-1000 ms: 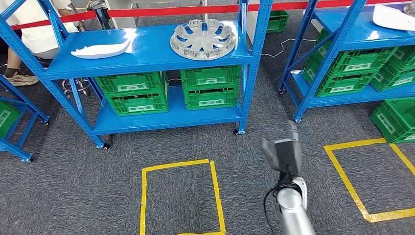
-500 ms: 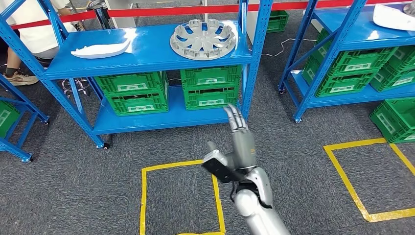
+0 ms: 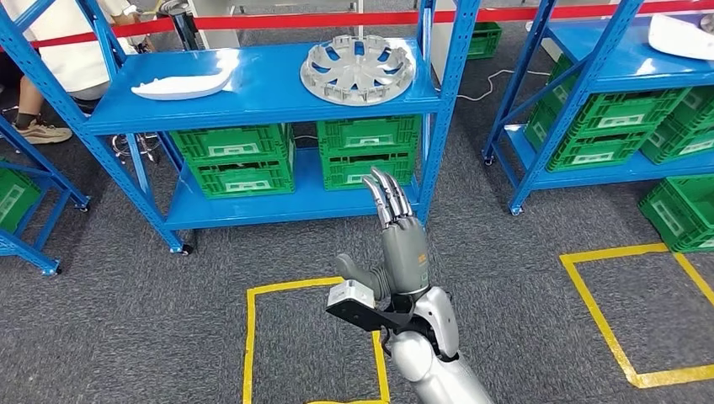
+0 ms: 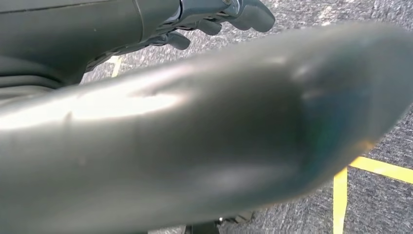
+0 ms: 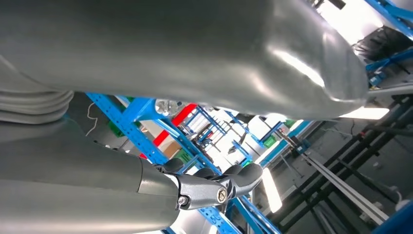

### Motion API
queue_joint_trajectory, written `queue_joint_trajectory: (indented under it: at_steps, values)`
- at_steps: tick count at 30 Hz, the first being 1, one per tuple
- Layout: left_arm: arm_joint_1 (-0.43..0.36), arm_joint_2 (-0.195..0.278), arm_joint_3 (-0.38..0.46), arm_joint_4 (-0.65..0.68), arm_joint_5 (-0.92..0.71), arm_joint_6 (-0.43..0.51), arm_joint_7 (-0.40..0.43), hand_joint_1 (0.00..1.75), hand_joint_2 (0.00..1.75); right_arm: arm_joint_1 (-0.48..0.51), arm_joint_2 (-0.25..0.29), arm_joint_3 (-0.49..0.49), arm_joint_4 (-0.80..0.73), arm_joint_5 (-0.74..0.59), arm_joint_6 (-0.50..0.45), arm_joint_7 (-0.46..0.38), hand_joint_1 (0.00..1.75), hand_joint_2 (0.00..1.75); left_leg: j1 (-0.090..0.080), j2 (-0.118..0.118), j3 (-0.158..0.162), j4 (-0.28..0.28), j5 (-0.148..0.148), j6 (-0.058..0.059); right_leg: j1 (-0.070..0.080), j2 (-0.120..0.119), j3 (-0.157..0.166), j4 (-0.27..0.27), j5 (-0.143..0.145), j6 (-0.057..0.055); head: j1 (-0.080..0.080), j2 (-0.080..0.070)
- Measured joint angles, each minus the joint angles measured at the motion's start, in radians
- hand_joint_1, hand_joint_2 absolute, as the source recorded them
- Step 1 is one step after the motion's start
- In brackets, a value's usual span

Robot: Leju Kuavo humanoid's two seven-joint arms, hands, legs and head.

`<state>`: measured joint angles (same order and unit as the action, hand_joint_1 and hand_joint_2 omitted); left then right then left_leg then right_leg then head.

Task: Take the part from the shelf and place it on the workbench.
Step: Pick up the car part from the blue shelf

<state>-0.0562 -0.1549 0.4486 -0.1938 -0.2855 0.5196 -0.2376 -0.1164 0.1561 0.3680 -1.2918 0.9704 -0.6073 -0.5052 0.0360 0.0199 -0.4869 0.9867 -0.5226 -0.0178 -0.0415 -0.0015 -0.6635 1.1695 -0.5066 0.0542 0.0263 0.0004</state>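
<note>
Silver wheel cover (image 3: 357, 69) is left at the shelf's (image 3: 261, 93) right end; right hand (image 3: 394, 244) is raised toward it, fingers (image 3: 386, 195) straight, empty.

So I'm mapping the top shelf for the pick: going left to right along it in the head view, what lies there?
White curved part → silver wheel cover → across the gap, on the next rack's shelf, another white part at the picture's right edge.
</note>
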Motion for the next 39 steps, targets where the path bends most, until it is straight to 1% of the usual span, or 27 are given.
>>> queue_joint_trajectory:
  at_steps: [1,2,3,5,7,8,9,11,12,13,14,16,17,19,20,22,24,26,27,28,29,31,32,34,35,37,39]
  values:
    - [-0.001,0.0,0.003,0.0,0.001,0.0,0.003,0.0,0.0,-0.003,-0.001,0.0,-0.002,-0.003,0.0,-0.001,0.0,0.0,0.003,0.0,0.0,0.007,-0.007,-0.009,0.0,-0.001,0.021,-0.053,0.023,0.002,0.002,0.0]
    - [-0.002,0.0,0.005,0.0,0.001,0.0,0.005,0.0,0.0,-0.005,-0.002,0.0,-0.004,-0.007,0.0,-0.001,0.0,0.0,0.005,0.0,-0.003,0.016,-0.014,-0.018,0.002,-0.003,0.035,-0.091,0.024,-0.003,0.005,0.0]
    - [-0.002,0.001,0.007,0.0,0.002,0.0,0.007,0.0,0.0,-0.007,-0.002,0.0,-0.006,-0.011,0.001,0.0,0.0,0.0,0.004,0.001,-0.007,0.023,-0.021,-0.028,0.004,-0.005,0.04,-0.107,0.021,-0.013,0.007,0.0]
    - [-0.002,0.001,0.01,0.0,0.003,0.0,0.009,0.0,0.0,-0.003,-0.004,-0.001,-0.011,-0.025,0.002,0.001,0.0,0.0,0.002,0.002,-0.005,0.03,-0.027,-0.045,0.007,-0.005,0.038,-0.1,0.005,-0.044,0.01,0.0]
    - [-0.002,0.0,0.013,0.0,0.003,0.0,0.009,0.0,0.0,0.002,-0.005,-0.002,-0.023,-0.042,0.005,0.0,0.0,0.0,0.004,0.0,-0.003,0.043,-0.032,-0.055,0.007,0.001,0.047,-0.1,0.012,-0.061,0.006,0.0]
    - [-0.004,0.0,0.014,0.0,0.004,0.0,0.009,0.0,0.0,0.004,-0.005,-0.003,-0.031,-0.049,0.007,-0.002,0.0,0.0,0.005,-0.003,-0.017,0.069,-0.041,-0.056,0.007,0.002,0.052,-0.102,0.011,-0.066,0.004,0.0]
    - [-0.005,-0.001,0.015,0.0,0.004,0.0,0.009,0.0,0.0,0.007,-0.005,-0.004,-0.038,-0.056,0.009,-0.004,0.0,0.0,0.004,-0.006,-0.045,0.117,-0.058,-0.056,0.008,0.004,0.057,-0.103,0.008,-0.071,0.002,0.0]
    - [-0.005,-0.003,0.017,0.0,0.004,0.0,0.009,0.0,0.0,0.015,-0.006,-0.005,-0.045,-0.064,0.011,-0.008,0.0,0.0,0.0,-0.009,-0.13,0.251,-0.105,-0.053,0.013,0.007,0.063,-0.105,0.001,-0.081,0.0,0.0]
    - [-0.004,-0.003,0.018,0.0,0.004,0.0,0.01,0.0,0.0,0.02,-0.007,-0.005,-0.047,-0.066,0.011,-0.008,0.0,0.0,-0.003,-0.01,-0.168,0.301,-0.119,-0.05,0.017,0.009,0.068,-0.105,-0.004,-0.085,-0.001,0.0]
    - [-0.002,-0.004,0.019,0.0,0.004,0.0,0.01,0.0,0.0,0.024,-0.008,-0.005,-0.048,-0.067,0.012,-0.009,0.0,0.0,-0.005,-0.01,-0.191,0.319,-0.113,-0.044,0.02,0.012,0.075,-0.105,-0.01,-0.087,-0.001,0.0]
    - [0.0,-0.004,0.02,0.0,0.004,0.0,0.01,0.0,0.0,0.027,-0.008,-0.005,-0.05,-0.068,0.012,-0.009,0.0,0.0,-0.009,-0.011,-0.196,0.299,-0.084,-0.037,0.023,0.015,0.084,-0.105,-0.016,-0.088,-0.001,0.0]
    - [0.001,-0.003,0.022,0.0,0.004,0.0,0.01,0.0,0.0,0.03,-0.009,-0.005,-0.054,-0.068,0.012,-0.01,0.0,0.0,-0.02,-0.014,-0.167,0.185,0.007,-0.016,0.027,0.019,0.103,-0.107,-0.028,-0.086,-0.001,0.0]
    - [0.0,-0.003,0.022,0.0,0.004,0.0,0.01,0.0,0.0,0.03,-0.009,-0.005,-0.056,-0.069,0.012,-0.011,0.0,0.0,-0.026,-0.016,-0.151,0.131,0.026,-0.005,0.028,0.02,0.11,-0.109,-0.032,-0.083,0.0,0.0]
    - [0.0,-0.003,0.022,0.0,0.004,0.0,0.01,0.0,0.0,0.031,-0.01,-0.006,-0.058,-0.069,0.014,-0.011,0.0,0.0,-0.036,-0.017,-0.135,0.073,0.033,0.01,0.029,0.022,0.115,-0.111,-0.036,-0.072,-0.001,0.0]
    - [0.0,-0.004,0.022,0.0,0.004,0.0,0.01,0.0,0.0,0.032,-0.01,-0.006,-0.058,-0.069,0.014,-0.012,0.0,0.0,-0.038,-0.018,-0.132,0.065,0.028,0.014,0.03,0.022,0.118,-0.11,-0.033,-0.065,-0.002,0.0]
    - [0.002,-0.005,0.023,0.0,0.004,0.0,0.01,0.0,0.0,0.033,-0.011,-0.007,-0.06,-0.069,0.016,-0.012,0.0,0.0,-0.034,-0.019,-0.114,0.051,0.044,0.021,0.03,0.02,0.122,-0.095,-0.034,-0.055,-0.001,0.0]
    - [-0.001,-0.006,0.023,0.0,0.004,0.0,0.011,0.0,0.0,0.03,-0.012,-0.009,-0.063,-0.069,0.017,-0.012,0.0,0.0,-0.031,-0.02,-0.093,0.046,0.042,0.029,0.029,0.016,0.095,-0.038,-0.064,-0.047,0.001,0.0]
    - [-0.003,-0.007,0.023,0.0,0.004,0.0,0.012,0.0,0.0,0.033,-0.014,-0.011,-0.063,-0.074,0.017,-0.012,0.0,0.0,-0.032,-0.019,-0.089,0.045,0.035,0.036,0.029,0.013,0.025,0.074,-0.118,-0.039,0.003,0.0]
    - [-0.003,-0.008,0.024,0.0,0.004,0.0,0.012,0.0,0.0,0.036,-0.015,-0.012,-0.063,-0.079,0.017,-0.012,0.0,0.0,-0.032,-0.019,-0.087,0.046,0.032,0.038,0.03,0.013,-0.011,0.121,-0.133,-0.037,0.003,0.0]
    - [-0.002,-0.008,0.024,0.0,0.004,0.0,0.011,0.0,0.0,0.041,-0.017,-0.014,-0.063,-0.087,0.017,-0.012,0.0,0.0,-0.033,-0.019,-0.084,0.046,0.027,0.038,0.03,0.012,-0.034,0.142,-0.131,-0.036,0.003,0.0]
    - [-0.001,-0.008,0.025,0.0,0.004,0.0,0.011,0.0,0.0,0.044,-0.019,-0.017,-0.063,-0.094,0.017,-0.013,0.0,0.0,-0.033,-0.019,-0.078,0.047,0.023,0.037,0.03,0.011,-0.039,0.125,-0.107,-0.036,0.003,0.0]
    - [0.0,-0.008,0.028,0.0,0.004,-0.002,0.008,0.0,0.0,0.048,-0.021,-0.021,-0.064,-0.105,0.019,-0.015,0.0,0.0,-0.033,-0.02,-0.065,0.047,0.011,0.033,0.03,0.007,0.0,0.006,-0.02,-0.042,0.003,0.0]
    - [-0.001,-0.008,0.03,0.0,0.003,-0.002,0.007,0.0,0.0,0.049,-0.023,-0.022,-0.065,-0.107,0.021,-0.017,0.0,0.0,-0.034,-0.021,-0.059,0.047,0.006,0.029,0.034,0.006,0.021,-0.053,0.001,-0.046,0.003,0.0]
    - [-0.003,-0.008,0.031,0.0,0.002,-0.005,0.006,0.0,0.0,0.052,-0.025,-0.025,-0.069,-0.111,0.027,-0.021,0.0,0.0,-0.034,-0.023,-0.054,0.048,-0.001,0.018,0.04,0.006,0.044,-0.112,0.012,-0.058,0.002,0.0]
    - [-0.004,-0.008,0.032,0.0,0.001,-0.007,0.006,0.0,0.0,0.054,-0.026,-0.026,-0.071,-0.112,0.029,-0.022,0.0,0.0,-0.035,-0.025,-0.051,0.051,-0.001,0.011,0.043,0.006,0.045,-0.116,0.007,-0.064,0.002,0.0]
    - [-0.004,-0.006,0.032,0.0,-0.001,-0.011,0.007,0.0,0.0,0.058,-0.027,-0.028,-0.077,-0.111,0.033,-0.026,0.0,0.0,-0.036,-0.026,-0.048,0.059,-0.004,0.0,0.038,0.002,0.059,-0.123,0.021,-0.078,0.002,0.0]
    - [-0.005,-0.005,0.032,0.0,-0.001,-0.012,0.006,0.0,0.0,0.057,-0.027,-0.028,-0.081,-0.106,0.036,-0.032,0.0,0.0,-0.034,-0.026,-0.072,0.107,-0.023,-0.01,0.032,-0.006,0.076,-0.13,0.019,-0.088,-0.004,0.0]
